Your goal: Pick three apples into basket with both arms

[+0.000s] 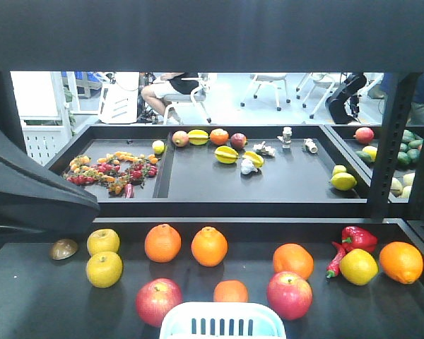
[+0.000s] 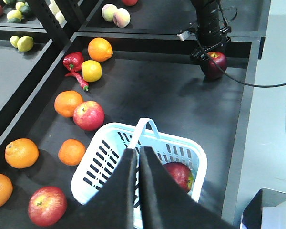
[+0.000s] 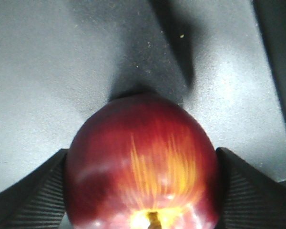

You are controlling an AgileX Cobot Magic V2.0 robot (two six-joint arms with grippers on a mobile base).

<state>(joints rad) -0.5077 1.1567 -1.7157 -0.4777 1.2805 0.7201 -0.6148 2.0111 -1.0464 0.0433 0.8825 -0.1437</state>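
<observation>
My right gripper [image 3: 143,191] is clamped on a dark red apple [image 3: 142,164] with yellow streaks — its stem faces my wrist camera and a ribbed finger [image 3: 26,195] presses each flank. From my left wrist view that same apple [image 2: 214,64] sits at the far right of the black shelf [image 2: 157,95], right under the right arm [image 2: 207,24], with its cable trailing off to the right.

My left gripper [image 2: 138,162] hangs above the pale blue basket [image 2: 105,157], its two black wedge fingers [image 2: 119,191] drawn together with only a thin slit between them and nothing held. The basket's hoop handle [image 2: 144,126] rises just beyond the fingertips. Inside, against the right wall, lies one red apple [image 2: 178,174].

Outside the basket, to its left, a red apple [image 2: 88,115] rests touching an orange [image 2: 68,103], and another red apple [image 2: 47,205] lies nearer, at the lower left. More oranges [image 2: 72,151] are scattered beside them. Farther off sit a lemon [image 2: 91,70] and a red pepper [image 2: 73,61] — close together.

In the front view the basket's rim [image 1: 222,319] shows at the near edge, between two red apples [image 1: 157,301], with two yellow apples [image 1: 103,254] at the left.
</observation>
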